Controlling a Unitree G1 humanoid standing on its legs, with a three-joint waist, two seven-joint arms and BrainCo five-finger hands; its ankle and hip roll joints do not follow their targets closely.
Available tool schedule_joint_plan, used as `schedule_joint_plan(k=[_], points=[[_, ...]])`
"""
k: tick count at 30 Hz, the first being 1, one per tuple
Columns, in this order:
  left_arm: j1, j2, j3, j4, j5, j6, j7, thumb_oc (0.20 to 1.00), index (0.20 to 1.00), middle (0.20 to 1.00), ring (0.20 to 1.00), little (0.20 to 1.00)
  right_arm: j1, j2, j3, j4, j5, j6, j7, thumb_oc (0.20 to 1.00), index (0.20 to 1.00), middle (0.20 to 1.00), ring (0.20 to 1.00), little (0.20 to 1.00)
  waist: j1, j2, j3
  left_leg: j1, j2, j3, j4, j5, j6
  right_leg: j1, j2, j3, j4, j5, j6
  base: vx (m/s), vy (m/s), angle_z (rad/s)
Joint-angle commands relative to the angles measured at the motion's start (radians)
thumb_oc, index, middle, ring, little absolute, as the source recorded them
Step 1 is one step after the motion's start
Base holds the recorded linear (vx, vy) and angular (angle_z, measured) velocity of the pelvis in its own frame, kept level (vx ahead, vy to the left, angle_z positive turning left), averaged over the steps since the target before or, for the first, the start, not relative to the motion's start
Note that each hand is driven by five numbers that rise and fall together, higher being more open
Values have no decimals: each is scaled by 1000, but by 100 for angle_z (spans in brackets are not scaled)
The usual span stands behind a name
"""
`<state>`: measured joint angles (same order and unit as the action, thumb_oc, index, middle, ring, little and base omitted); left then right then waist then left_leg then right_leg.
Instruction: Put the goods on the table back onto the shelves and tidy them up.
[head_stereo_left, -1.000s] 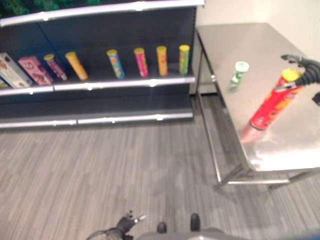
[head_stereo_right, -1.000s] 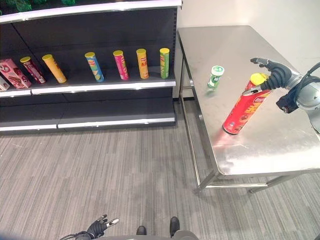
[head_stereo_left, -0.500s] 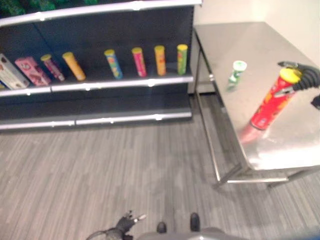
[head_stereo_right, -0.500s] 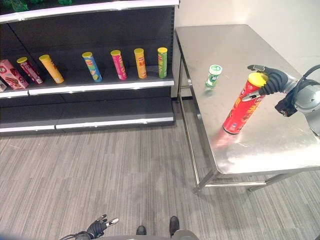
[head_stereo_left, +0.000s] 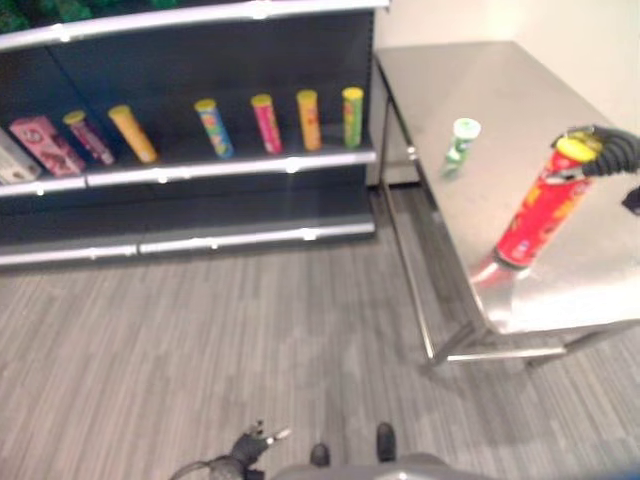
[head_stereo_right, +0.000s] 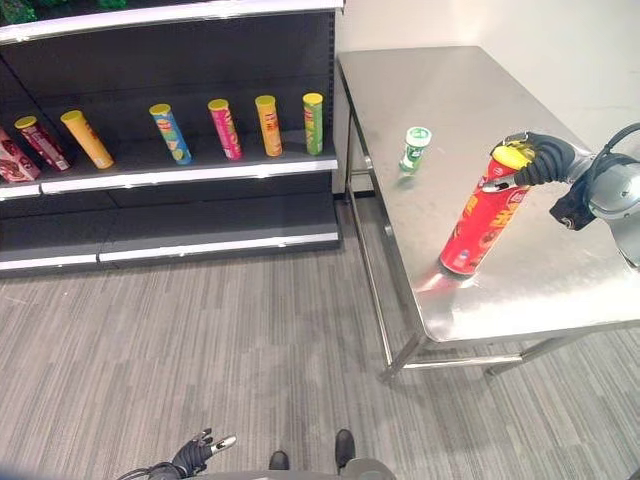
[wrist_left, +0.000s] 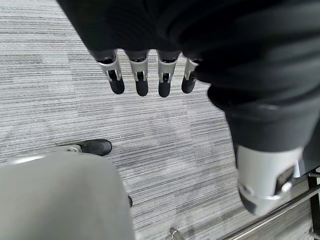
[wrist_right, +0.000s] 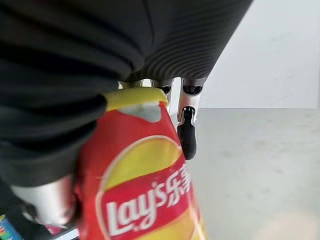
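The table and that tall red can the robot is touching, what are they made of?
The table looks like brushed stainless steel: silver, dully reflecting the can's red. The red chip can seems printed cardboard or foil-wrapped tube with a yellow, probably plastic, lid; the right hand curls round its top.

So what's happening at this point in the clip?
The robot's right hand is curled around the top of the tall red chip can, which stands on the steel table. A small green cup also waits on the table. The shelf already holds a row of chip cans. The left hand hangs idle over the floor, fingers relaxed.
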<state>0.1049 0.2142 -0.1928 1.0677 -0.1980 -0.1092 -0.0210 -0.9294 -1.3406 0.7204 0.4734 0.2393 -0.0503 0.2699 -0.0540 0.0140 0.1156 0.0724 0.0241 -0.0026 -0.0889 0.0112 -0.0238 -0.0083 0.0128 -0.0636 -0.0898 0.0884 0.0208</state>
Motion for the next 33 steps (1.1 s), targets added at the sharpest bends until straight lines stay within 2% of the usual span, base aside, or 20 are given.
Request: schedule_joint_plan(k=[1, 4, 5, 6, 7, 10, 12, 14, 16, 18, 21, 22, 24, 25, 26, 28, 30, 32, 33], points=[[-38, 46, 24, 0, -27, -25, 12, 1000, 1000, 1000, 1000, 1000, 93, -45, -172, -141, 108, -75, -88, 200, 200, 200, 200, 200, -4, -75, -7, 61, 60, 108, 12, -40, -98, 101, -30, 44, 6, -120, 92, 2, -37, -8], [-30, 42, 37, -26, -17, -34, 7, 1000, 1000, 1000, 1000, 1000, 308, -12, -474, -269, 162, -140, -135, 200, 200, 200, 200, 200, -5, -76, 0, 32, 66, 102, 91, -50, -98, 102, -30, 51, 11, -127, 86, -5, -67, -5], [-33, 48, 39, -36, -17, -34, 7, 1000, 1000, 1000, 1000, 1000, 360, 3, -556, -291, 161, -157, -159, 200, 200, 200, 200, 200, 6, -82, 9, 13, 65, 84, 132, -47, -96, 103, -30, 54, 13, -128, 83, -11, -61, -6], [-34, 51, 36, -36, -17, -34, 7, 1000, 1000, 1000, 1000, 1000, 377, 3, -572, -295, 160, -157, -159, 200, 200, 200, 200, 200, 8, -84, 9, 11, 65, 82, 136, -49, -96, 103, -30, 53, 13, -128, 83, -31, -88, -10], [-40, 51, 45, -48, -10, -34, 2, 1000, 1000, 1000, 1000, 1000, 450, 19, -686, -372, 103, -179, -193, 200, 200, 200, 200, 200, 9, -88, 16, -17, 56, 49, 161, -47, -100, 104, -31, 48, 17, -131, 80, -17, -55, -12], [-36, 50, 50, -55, -2, -33, 4, 1000, 1000, 1000, 1000, 1000, 527, 29, -780, -458, 49, -188, -204, 200, 200, 200, 200, 200, 6, -84, 6, 0, 62, 56, 119, -61, -93, 106, -32, 38, 20, -135, 81, 51, -27, 12], [-23, 44, 52, -70, 0, -40, 3, 1000, 1000, 1000, 1000, 1000, 568, 41, -828, -570, 22, -213, -201, 200, 200, 200, 200, 200, 3, -68, -14, 41, 70, 63, 49, -52, -92, 110, -26, 27, 22, -143, 82, 71, -4, 10], [-19, 45, 50, -80, 1, -41, 3, 1000, 1000, 1000, 1000, 1000, 578, 42, -840, -599, 13, -216, -199, 200, 200, 200, 200, 200, 5, -63, -15, 52, 71, 64, 27, -48, -92, 112, -25, 22, 23, -147, 82, 13, 4, 9], [-18, 43, 52, -93, -9, -46, 9, 1000, 1000, 1000, 1000, 1000, 544, 38, -808, -646, -8, -226, -199, 200, 200, 200, 200, 200, 14, -56, -10, 50, 70, 48, 12, -20, -95, 114, -23, 8, 24, -150, 80, -43, 18, 10], [-15, 45, 50, -106, -21, -47, 16, 1000, 1000, 1000, 1000, 1000, 492, 37, -754, -681, -26, -232, -201, 200, 200, 200, 200, 200, 30, -57, -5, 33, 58, 19, 2, -25, -95, 105, -31, -16, 35, -156, 78, -73, 24, 29], [-17, 51, 48, -111, -23, -45, 15, 1000, 1000, 1000, 1000, 1000, 454, 24, -711, -696, -23, -230, -198, 200, 200, 200, 200, 200, 32, -60, 10, 4, 68, 36, 24, -25, -97, 88, -46, -45, 55, -162, 75, -96, 69, 50], [-22, 58, 44, -111, -27, -43, 16, 1000, 1000, 1000, 1000, 1000, 437, 9, -693, -699, -29, -229, -203, 200, 200, 200, 200, 200, 37, -66, 21, -16, 83, 64, 47, -19, -102, 78, -57, -62, 61, -160, 73, -158, 171, 71], [-21, 62, 54, -95, -36, -41, 18, 1000, 1000, 1000, 1000, 1000, 385, -8, -619, -707, -49, -220, -191, 200, 200, 200, 200, 200, 44, -74, 28, -53, 149, 96, 62, 20, -126, 78, -89, -101, 56, -148, 91, -87, 265, 82], [-22, 64, 58, -87, -40, -44, 24, 1000, 1000, 1000, 1000, 1000, 359, -13, -585, -708, -51, -224, -190, 200, 200, 200, 200, 200, 48, -79, 31, -63, 176, 97, 56, 39, -135, 77, -106, -106, 57, -144, 100, -15, 175, 73], [-21, 63, 60, -86, -40, -44, 24, 1000, 1000, 1000, 1000, 1000, 349, -12, -575, -705, -51, -224, -190, 200, 200, 200, 200, 200, 46, -78, 30, -62, 176, 97, 55, 39, -136, 77, -106, -106, 57, -145, 100, -40, 161, 61], [-17, 71, 68, -82, -45, -49, 31, 1000, 1000, 1000, 1000, 1000, 312, -16, -521, -711, -47, -220, -185, 200, 200, 200, 200, 200, 52, -79, 32, -86, 225, 89, 30, 84, -150, 71, -134, -109, 56, -142, 116, -16, 233, 32], [-14, 85, 74, -73, -44, -47, 35, 1000, 1000, 1000, 1000, 1000, 290, -21, -468, -697, -64, -210, -180, 200, 200, 200, 200, 200, 63, -64, 24, -133, 270, 71, 2, 122, -176, 73, -171, -116, 42, -137, 145, 35, 404, 14], [-14, 84, 75, -73, -44, -47, 35, 1000, 1000, 1000, 1000, 1000, 282, -21, -461, -695, -64, -211, -180, 200, 200, 200, 200, 200, 60, -63, 23, -134, 270, 69, 2, 123, -176, 73, -171, -118, 41, -137, 145, 55, 309, 22], [-6, 91, 73, -72, -33, -43, 31, 1000, 1000, 1000, 1000, 1000, 300, 3, -443, -693, -99, -196, -174, 200, 200, 200, 200, 200, 71, -38, 6, -124, 245, 74, 3, 90, -176, 84, -222, -122, 30, -114, 174, 123, 564, 25]])
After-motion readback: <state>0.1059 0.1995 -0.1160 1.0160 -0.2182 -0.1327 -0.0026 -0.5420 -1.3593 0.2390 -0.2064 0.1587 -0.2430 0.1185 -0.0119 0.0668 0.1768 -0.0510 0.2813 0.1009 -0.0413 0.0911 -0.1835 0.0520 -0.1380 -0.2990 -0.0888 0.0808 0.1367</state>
